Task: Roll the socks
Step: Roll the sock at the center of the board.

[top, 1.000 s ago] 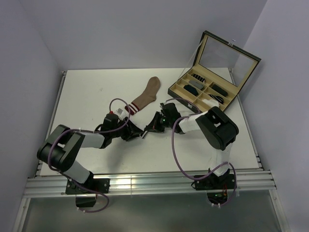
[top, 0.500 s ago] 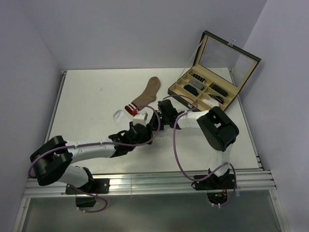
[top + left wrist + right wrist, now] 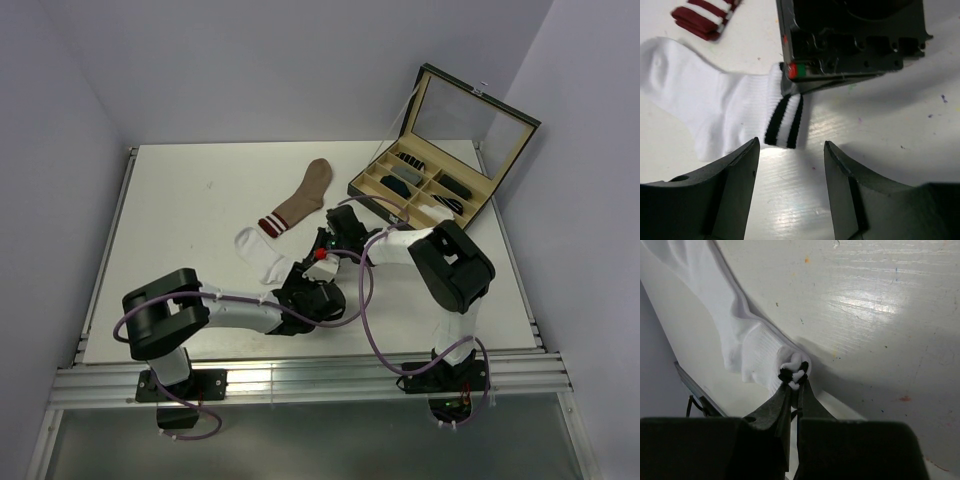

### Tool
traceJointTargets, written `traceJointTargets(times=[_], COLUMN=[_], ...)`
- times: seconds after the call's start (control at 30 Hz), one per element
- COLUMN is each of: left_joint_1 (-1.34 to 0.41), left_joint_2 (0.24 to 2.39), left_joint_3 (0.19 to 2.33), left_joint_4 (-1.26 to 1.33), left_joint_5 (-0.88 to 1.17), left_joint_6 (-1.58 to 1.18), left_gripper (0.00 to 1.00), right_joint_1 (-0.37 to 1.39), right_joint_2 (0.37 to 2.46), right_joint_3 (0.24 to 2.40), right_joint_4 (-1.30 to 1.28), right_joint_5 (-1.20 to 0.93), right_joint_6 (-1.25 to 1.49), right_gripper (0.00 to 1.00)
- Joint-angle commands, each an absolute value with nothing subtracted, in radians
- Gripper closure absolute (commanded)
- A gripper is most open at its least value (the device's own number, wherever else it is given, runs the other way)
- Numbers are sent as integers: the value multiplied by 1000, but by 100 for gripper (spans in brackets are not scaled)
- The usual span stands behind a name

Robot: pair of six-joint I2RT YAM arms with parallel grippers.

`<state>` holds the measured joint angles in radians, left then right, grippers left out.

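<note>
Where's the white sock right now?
Top view: the white sock lies left of centre, beside the brown sock, cuff pinched in the right pincer.

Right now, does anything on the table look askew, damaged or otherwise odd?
Nothing spilled or damaged. Only the white sock looks untidy: it lies bent and creased, its striped cuff bunched in the shut right gripper. The left gripper hangs open near that cuff. The tan sock lies flat.

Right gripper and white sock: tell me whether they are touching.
Touching. The right wrist view shows the right gripper pinched shut on a bunched edge of the white sock.
</note>
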<state>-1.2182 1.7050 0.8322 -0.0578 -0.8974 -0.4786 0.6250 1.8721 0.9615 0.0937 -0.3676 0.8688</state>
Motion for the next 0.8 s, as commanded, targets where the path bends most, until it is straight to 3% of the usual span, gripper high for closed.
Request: traceJointTargets(times=[0.0,0.77], left_joint_1=[-1223,-1223], left_joint_2=[1718,1845], left_joint_3=[884,923], left_joint_4=[-54,-41], left_joint_5=[-991,-994], left_joint_6=[-428,-377], left_gripper=[41,49], right_joint_1=[629,629], right_joint_2=[1848,1853], right_joint_3=[980,971], right_joint_4=[43,58], right_joint_5=[-341,-354], right_joint_6=[842,862], right_gripper=[100,100])
